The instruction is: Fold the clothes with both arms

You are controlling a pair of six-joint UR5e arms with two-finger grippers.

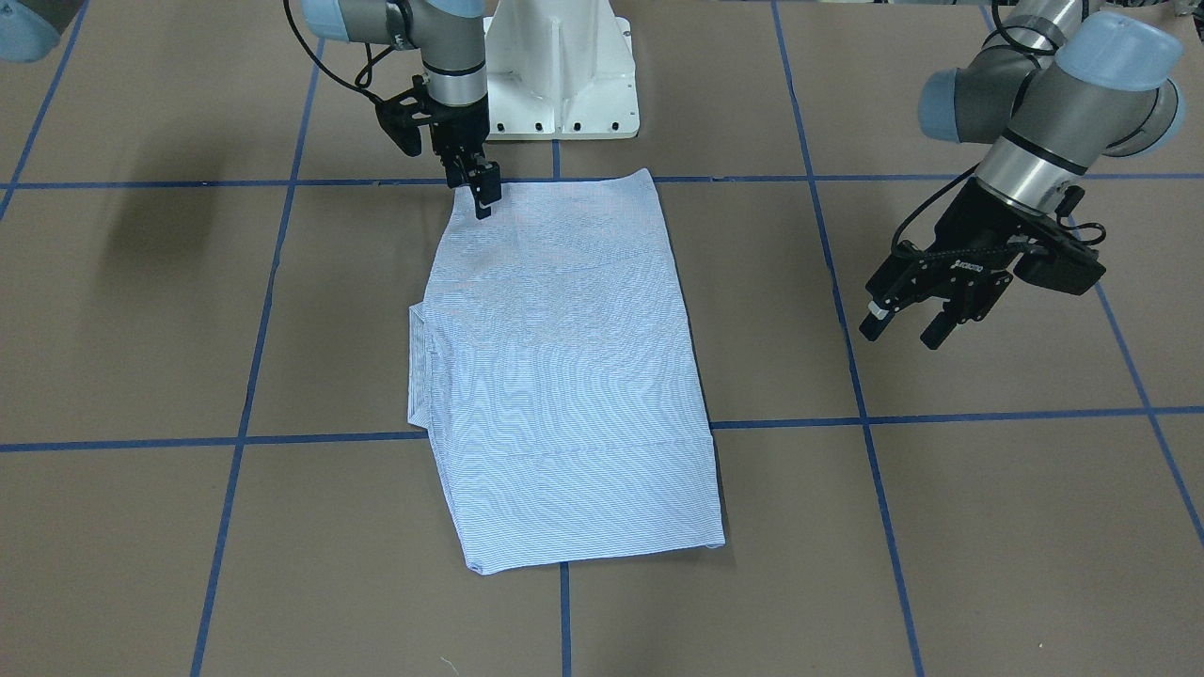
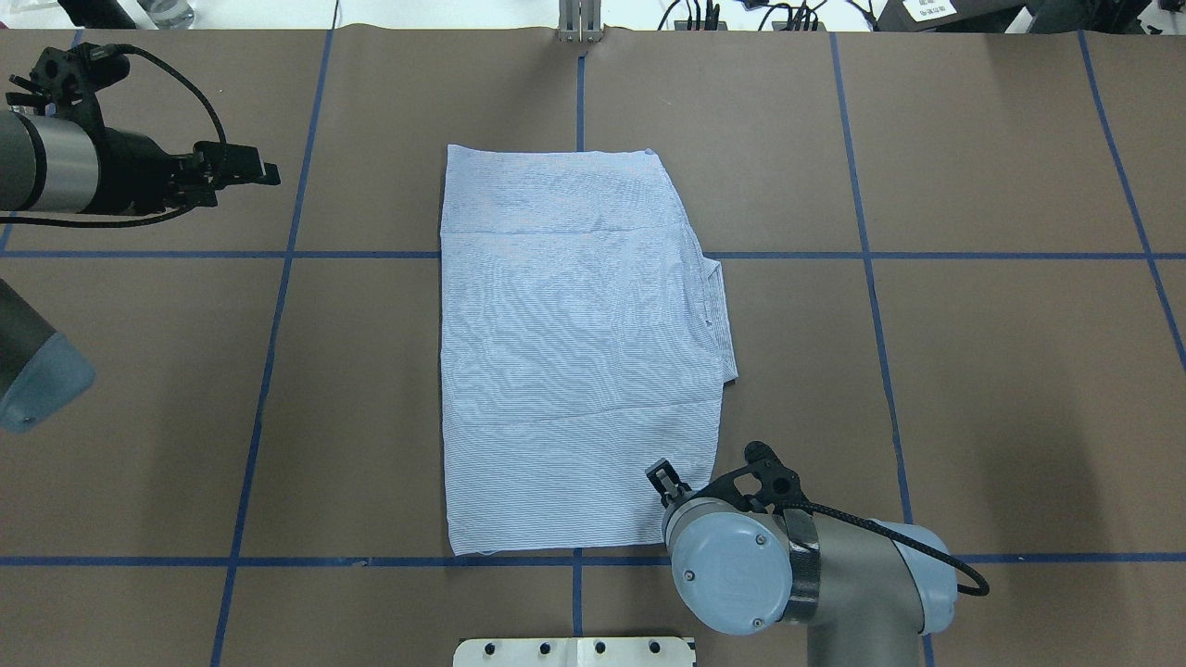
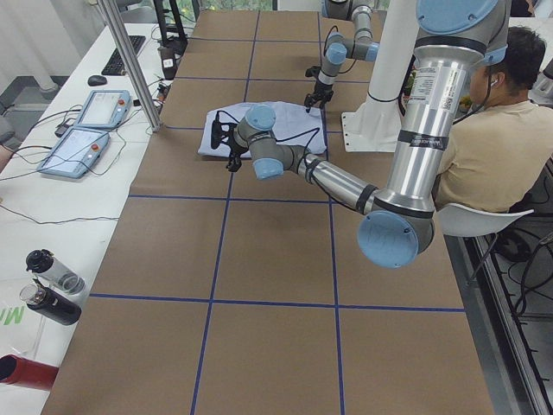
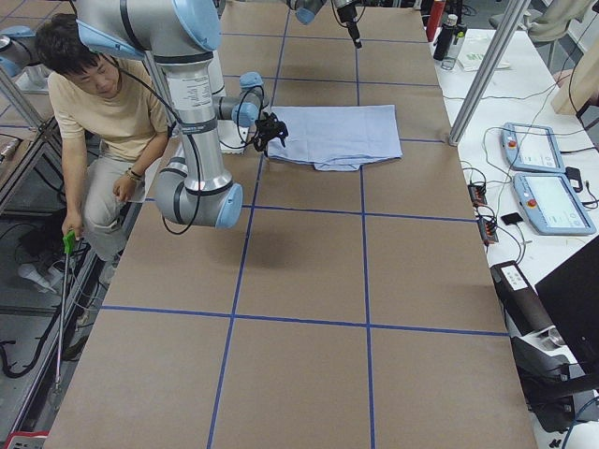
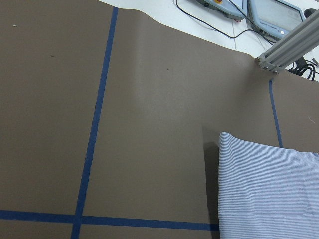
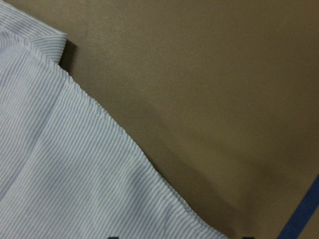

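Note:
The clothes are one light-blue striped shirt [image 1: 564, 376] [image 2: 574, 352], lying flat as a folded rectangle in the table's middle, with a bit of fabric sticking out on the robot's right side. My right gripper [image 1: 483, 202] [image 2: 663, 478] hangs open over the shirt's corner nearest the robot base. The right wrist view shows the shirt's edge [image 6: 60, 174] below it and only the finger tips, spread apart. My left gripper [image 1: 901, 331] [image 2: 264, 169] is open and empty, raised over bare table well off the shirt's left side. The left wrist view catches a shirt corner [image 5: 269, 194].
The white pedestal base [image 1: 564, 75] stands at the robot's table edge. A person [image 4: 103, 103] sits beside the robot. Teach pendants [image 4: 543, 168] and an aluminium post [image 5: 289, 45] line the far edge. Bottles [image 3: 52, 285] stand on a side table. Blue tape marks the brown table.

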